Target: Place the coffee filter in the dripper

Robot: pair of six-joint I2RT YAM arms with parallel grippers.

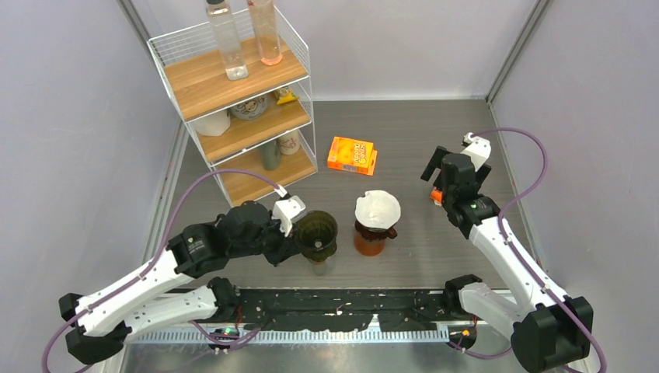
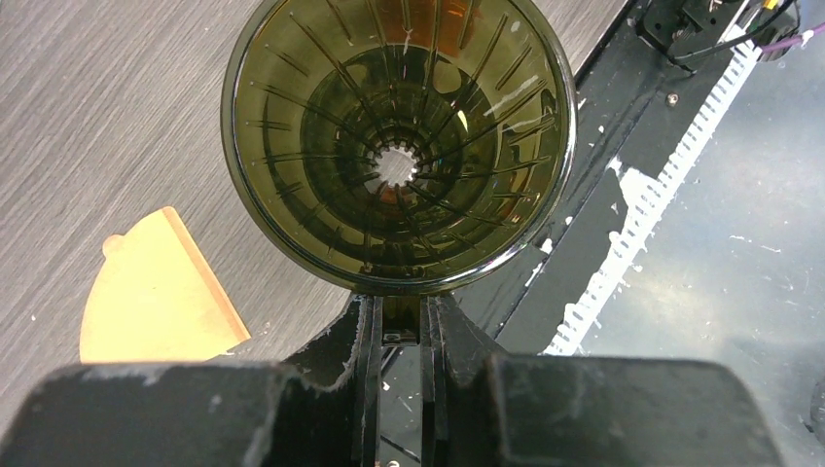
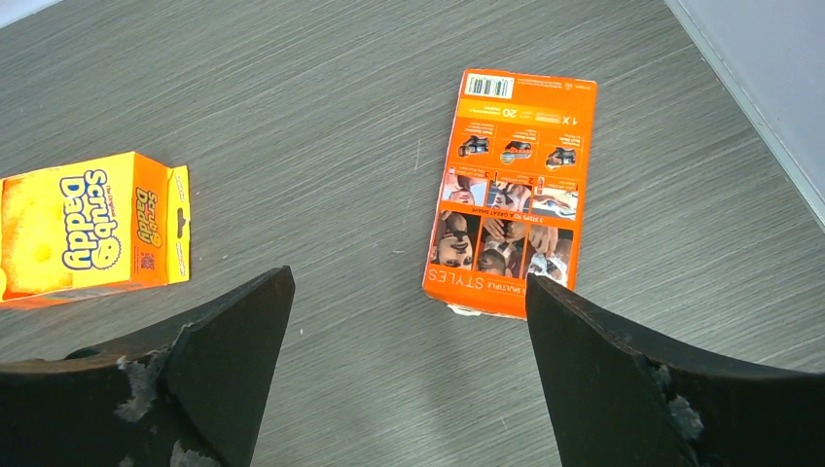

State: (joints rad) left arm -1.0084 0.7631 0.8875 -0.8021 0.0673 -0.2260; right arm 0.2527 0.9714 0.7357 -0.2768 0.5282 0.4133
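Observation:
My left gripper (image 1: 297, 238) is shut on the handle of a dark olive, ribbed, empty dripper (image 1: 317, 231), holding it above the near table; the jaws (image 2: 399, 316) clamp the handle just under its rim (image 2: 399, 146). A tan folded paper filter (image 2: 156, 292) lies flat on the table to the dripper's left in the left wrist view; the top view hides it. A second amber dripper (image 1: 371, 237) stands at the table's middle with a white filter (image 1: 378, 208) seated in it. My right gripper (image 1: 437, 167) is open and empty at the back right (image 3: 409, 292).
An orange Scrub Daddy box (image 1: 351, 155) (image 3: 92, 224) lies behind the amber dripper. A second orange box (image 3: 511, 195) lies under my right gripper. A wire shelf rack (image 1: 241, 101) with bottles and jars stands at the back left. A black mat (image 2: 623, 195) edges the near table.

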